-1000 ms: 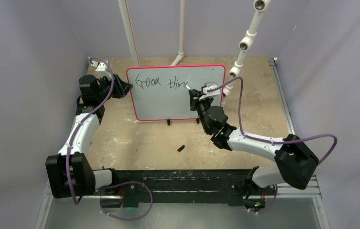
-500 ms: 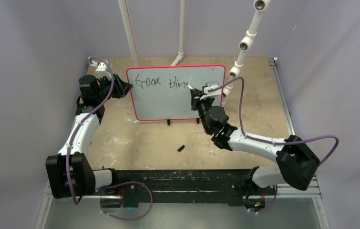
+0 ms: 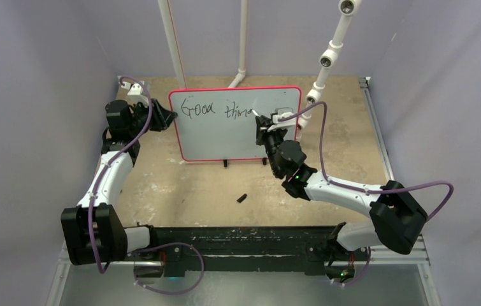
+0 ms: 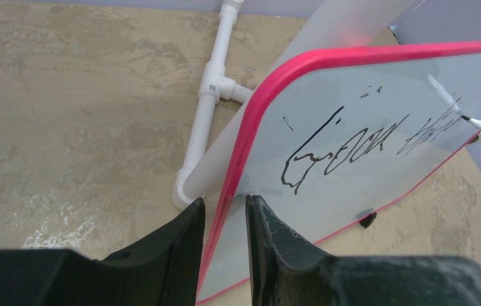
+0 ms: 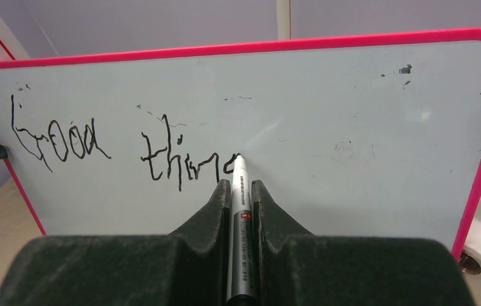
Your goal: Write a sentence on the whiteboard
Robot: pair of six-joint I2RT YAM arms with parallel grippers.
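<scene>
The whiteboard [image 3: 225, 137], white with a red-pink rim, stands upright at the middle of the table on small black feet. My left gripper [image 3: 166, 120] is part open around its left edge; in the left wrist view the rim [image 4: 237, 166] runs between the two fingers of that gripper [image 4: 225, 203]. My right gripper [image 5: 236, 185] is shut on a silver-and-white marker [image 5: 238, 210]. The marker's tip touches the board [image 5: 365, 127] at the end of the writing. The sentence [image 5: 161, 156] reads "Good thin" plus one partly drawn letter, in black on a single line.
A small black marker cap [image 3: 242, 198] lies on the tan tabletop in front of the board. White pipes [image 3: 172, 44] rise behind the board, and a jointed one [image 3: 327, 57] stands at its right. Grey walls close in the sides.
My right gripper has shifted slightly right and up with the marker, adding a little to the letter after "thin". The left gripper and the board have not moved.
</scene>
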